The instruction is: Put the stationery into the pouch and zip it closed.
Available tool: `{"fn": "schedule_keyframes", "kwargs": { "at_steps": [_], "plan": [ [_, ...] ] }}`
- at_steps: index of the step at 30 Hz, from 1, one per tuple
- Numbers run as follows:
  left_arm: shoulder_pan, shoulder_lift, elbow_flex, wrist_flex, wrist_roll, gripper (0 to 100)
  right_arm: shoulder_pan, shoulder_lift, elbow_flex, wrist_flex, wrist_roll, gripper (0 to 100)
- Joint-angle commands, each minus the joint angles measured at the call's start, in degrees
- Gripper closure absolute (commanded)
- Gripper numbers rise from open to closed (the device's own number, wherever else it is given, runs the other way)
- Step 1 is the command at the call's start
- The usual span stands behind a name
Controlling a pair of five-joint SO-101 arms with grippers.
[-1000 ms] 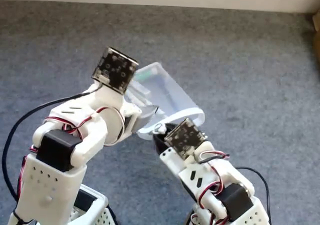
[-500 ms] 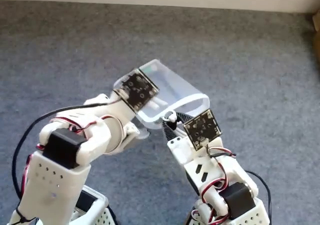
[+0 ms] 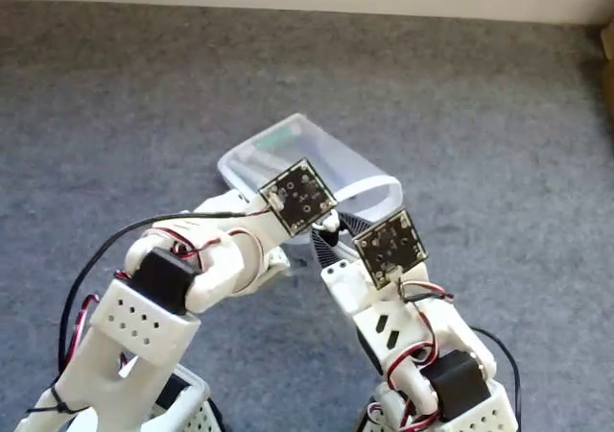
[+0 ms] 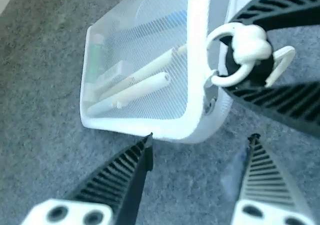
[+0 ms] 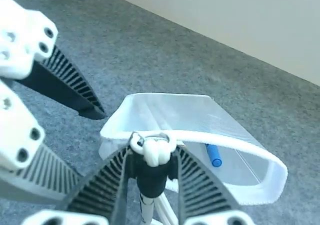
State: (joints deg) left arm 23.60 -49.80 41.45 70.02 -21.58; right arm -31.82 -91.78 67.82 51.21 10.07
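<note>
Your left gripper has swung in toward the pouch, fingers spread open beside its end. Your right gripper pinches the zipper pull.

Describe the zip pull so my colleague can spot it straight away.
Find the translucent white pouch on the grey surface. On its white rim sits the zip pull: a small white ring with a knob, pinched between the right gripper's black fingers.

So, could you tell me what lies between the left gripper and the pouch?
Only a narrow strip of bare grey surface. In the left wrist view the open left gripper sits just short of the pouch, with one fingertip close to its near edge.
</note>
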Motion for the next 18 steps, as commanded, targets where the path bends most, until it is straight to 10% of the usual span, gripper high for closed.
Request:
{"fn": "schedule_keyframes", "kwargs": {
  "at_steps": [1, 18],
  "plan": [
    [0.48, -1.19, 4.53, -9.93, -0.44, 72, 0.84, -1.01, -0.57, -1.98, -0.35, 99.2],
    [0.92, -1.19, 13.93, -23.91, -0.09, 86, 0.84, -1.01, -0.57, -1.98, -0.35, 99.2]
  ]
}}
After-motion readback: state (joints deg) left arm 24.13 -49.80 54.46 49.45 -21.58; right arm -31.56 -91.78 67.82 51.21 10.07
